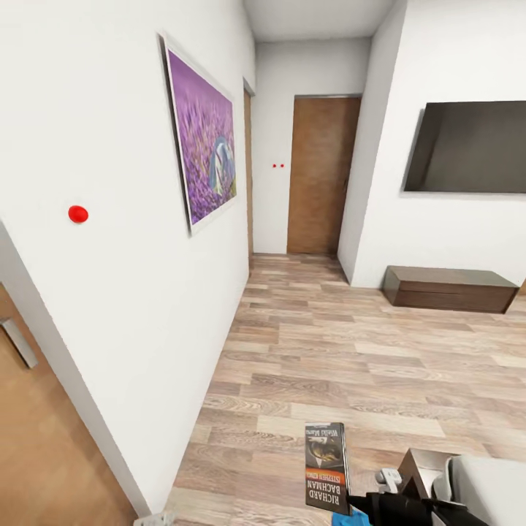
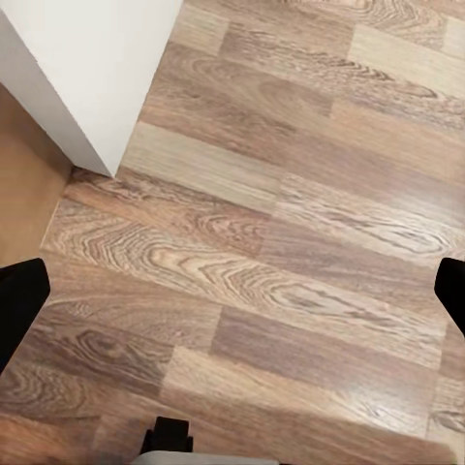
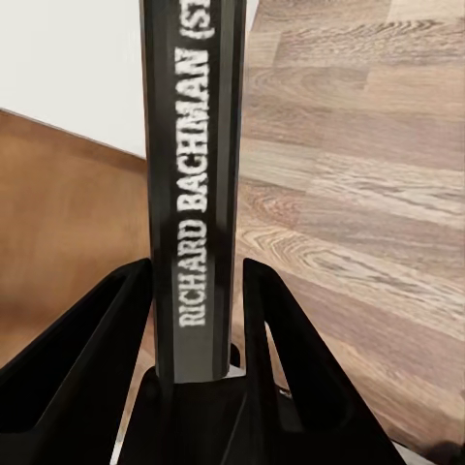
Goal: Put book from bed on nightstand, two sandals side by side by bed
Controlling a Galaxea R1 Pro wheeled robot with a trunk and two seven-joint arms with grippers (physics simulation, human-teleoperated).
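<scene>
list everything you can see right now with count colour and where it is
book: one, dark cover with orange band, held upright, low centre
painting: one, purple, left wall
screen: one, black, right wall
long low cabinet: one, dark brown, under the screen
doors: three, brown, one at far end, two on the left
floor: grey-brown wood planks
blue thing: one, bottom edge, too cut off to identify
right end effector: black, shut on the book
left end effector: black, open, over bare floor

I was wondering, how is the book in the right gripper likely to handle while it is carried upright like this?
The book looks thin, so probably light. The right gripper pinches it only near its lower edge, so it may pivot or sag. Its cover looks glossy and could slip between the fingers.
</scene>
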